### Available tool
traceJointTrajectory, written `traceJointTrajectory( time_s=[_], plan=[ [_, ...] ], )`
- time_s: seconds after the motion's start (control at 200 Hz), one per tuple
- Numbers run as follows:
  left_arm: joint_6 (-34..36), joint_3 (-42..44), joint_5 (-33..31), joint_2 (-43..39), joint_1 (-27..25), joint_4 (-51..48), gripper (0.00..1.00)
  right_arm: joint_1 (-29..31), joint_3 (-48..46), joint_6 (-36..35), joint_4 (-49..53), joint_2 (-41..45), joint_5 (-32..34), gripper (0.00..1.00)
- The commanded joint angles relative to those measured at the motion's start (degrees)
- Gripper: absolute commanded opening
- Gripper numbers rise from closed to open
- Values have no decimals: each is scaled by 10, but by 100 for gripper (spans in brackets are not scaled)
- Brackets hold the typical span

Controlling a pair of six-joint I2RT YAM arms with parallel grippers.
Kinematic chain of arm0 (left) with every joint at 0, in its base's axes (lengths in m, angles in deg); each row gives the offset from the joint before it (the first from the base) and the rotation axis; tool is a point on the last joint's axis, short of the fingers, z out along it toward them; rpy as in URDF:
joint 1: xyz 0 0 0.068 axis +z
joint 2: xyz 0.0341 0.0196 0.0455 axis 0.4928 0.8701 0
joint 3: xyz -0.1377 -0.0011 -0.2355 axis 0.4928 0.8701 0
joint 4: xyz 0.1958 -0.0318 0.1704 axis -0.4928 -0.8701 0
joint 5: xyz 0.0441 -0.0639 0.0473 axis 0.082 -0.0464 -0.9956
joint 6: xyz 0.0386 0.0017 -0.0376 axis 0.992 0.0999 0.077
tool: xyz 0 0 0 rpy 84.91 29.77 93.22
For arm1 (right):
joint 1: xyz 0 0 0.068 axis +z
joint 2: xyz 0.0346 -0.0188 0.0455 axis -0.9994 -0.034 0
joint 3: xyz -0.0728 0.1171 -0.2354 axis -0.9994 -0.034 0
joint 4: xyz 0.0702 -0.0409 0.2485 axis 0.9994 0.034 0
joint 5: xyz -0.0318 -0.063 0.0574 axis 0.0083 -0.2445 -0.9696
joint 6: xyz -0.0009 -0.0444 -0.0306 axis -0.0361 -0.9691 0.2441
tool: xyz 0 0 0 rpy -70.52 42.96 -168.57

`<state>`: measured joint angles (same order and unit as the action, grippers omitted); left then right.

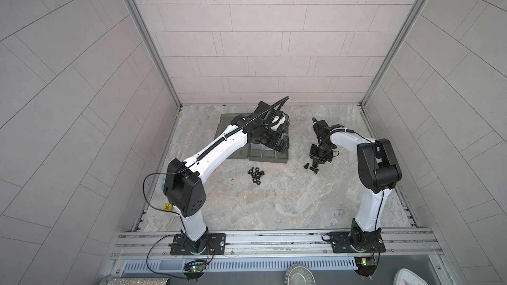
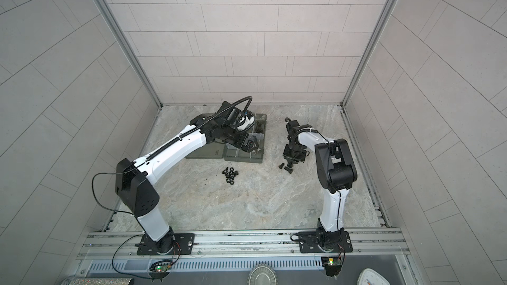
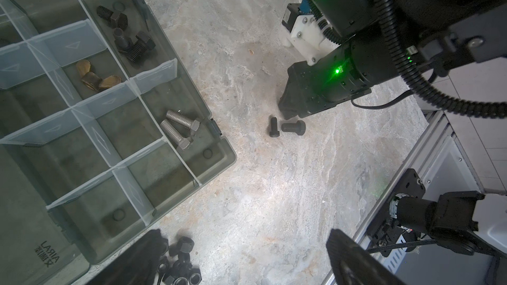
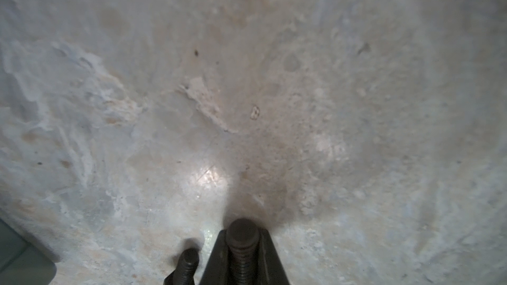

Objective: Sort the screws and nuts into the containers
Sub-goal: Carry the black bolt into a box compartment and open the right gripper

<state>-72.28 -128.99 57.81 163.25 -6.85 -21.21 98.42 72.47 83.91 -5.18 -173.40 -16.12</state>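
My right gripper (image 4: 242, 253) is shut on the threaded shaft of a black screw (image 4: 242, 233) that is lifted off the marble table. In both top views this gripper (image 1: 315, 164) points straight down at the table. Two other black screws lie just beside the held one (image 3: 293, 127). A pile of black nuts (image 1: 256, 175) (image 2: 231, 175) sits in front of the smoky organizer with the containers (image 1: 269, 159) (image 3: 227, 149). My left gripper (image 3: 247, 264) hangs open and empty over the box's near right corner. One compartment holds black screws (image 3: 129, 39), another silver screws (image 3: 181, 130).
Brass wing nuts (image 3: 96, 78) lie in a middle compartment. The box's flat lid (image 1: 226, 124) lies open to the left, partly under my left arm. An aluminium rail (image 1: 274, 239) carries both arm bases along the front edge. Tiled walls close off three sides.
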Motion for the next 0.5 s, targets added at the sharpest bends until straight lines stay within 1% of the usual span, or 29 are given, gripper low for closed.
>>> traceJointTrajectory(
  time_s=[0.0, 0.225, 0.32, 0.495],
  plan=[
    [-12, 29, 24, -26, 20, 12, 100, -1, 45, 11, 24, -1, -6, 1],
    [-39, 59, 32, -46, 61, 33, 100, 6, 153, 33, 29, -15, -36, 1],
    [-44, 64, 37, -48, 67, 38, 100, 8, 187, 47, 1, -30, -58, 1],
    [-45, 75, 37, -57, 73, 40, 100, 16, 248, 79, -76, -85, -129, 1]
  ],
)
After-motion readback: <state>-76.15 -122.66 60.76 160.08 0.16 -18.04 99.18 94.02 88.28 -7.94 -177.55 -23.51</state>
